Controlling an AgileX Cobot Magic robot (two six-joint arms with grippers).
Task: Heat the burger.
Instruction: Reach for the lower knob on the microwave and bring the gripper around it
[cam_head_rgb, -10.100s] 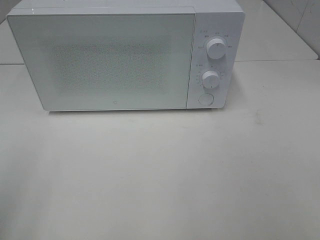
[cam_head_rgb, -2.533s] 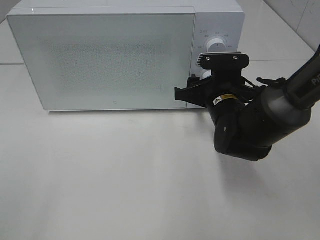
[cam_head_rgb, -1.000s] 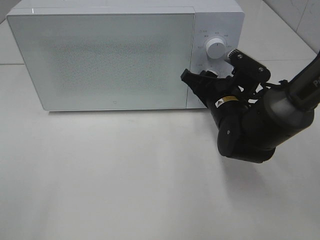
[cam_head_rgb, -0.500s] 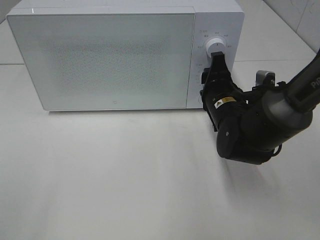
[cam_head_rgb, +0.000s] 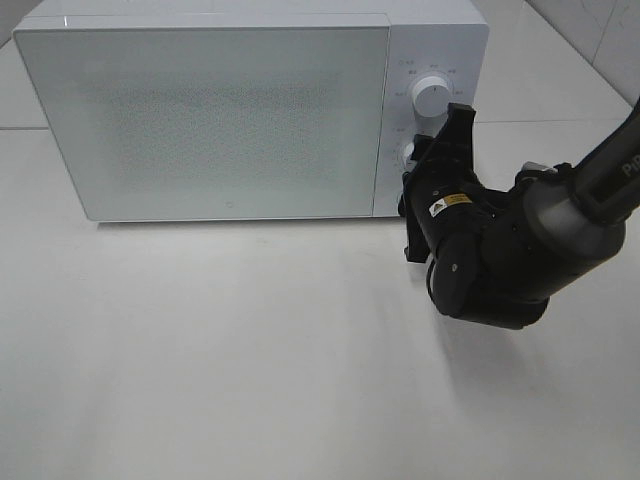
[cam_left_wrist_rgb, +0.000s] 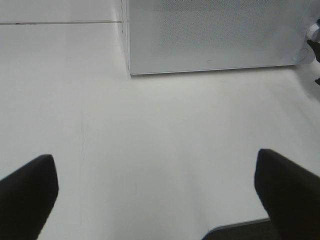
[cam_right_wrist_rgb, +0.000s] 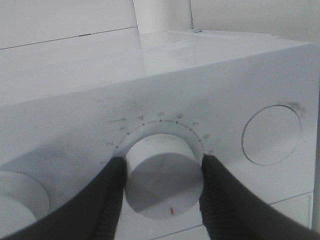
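Exterior high view: a white microwave (cam_head_rgb: 200, 110) stands at the far side of the pale table (cam_head_rgb: 250, 380), its frosted door shut. On the control panel at its right end the upper knob (cam_head_rgb: 430, 93) is in plain sight. The right arm (cam_head_rgb: 520, 250) reaches in from the right edge, and the right claw (cam_head_rgb: 420, 165) sits against the panel at the lower knob (cam_head_rgb: 407, 154), which shows only as a sliver past the black fingers. The claw is rolled so that one finger points up toward the upper knob and the other points down toward the table. The burger shows nowhere in this view, and the door is too cloudy to tell whether it is inside.

Left wrist view: the left claw (cam_left_wrist_rgb: 160, 192) is spread wide, with one dark finger (cam_left_wrist_rgb: 27, 195) at each side of the picture and nothing between them but bare table. It hangs over the near left part of the table, well apart from the microwave, whose near left corner and shut door lie ahead. A dark scrap of the right claw shows at the panel end of the microwave.

Right wrist view: the two black fingers (cam_right_wrist_rgb: 102, 200) are pressed against opposite sides of the lower knob, pinching it. Small numerals and dots arc around the knob on the panel. A small red mark (cam_right_wrist_rgb: 171, 211) sits on the knob's face. A round button (cam_right_wrist_rgb: 271, 134) lies just beside the knob on one side, and part of the upper knob shows on the other. No burger shows here or in the left wrist view.
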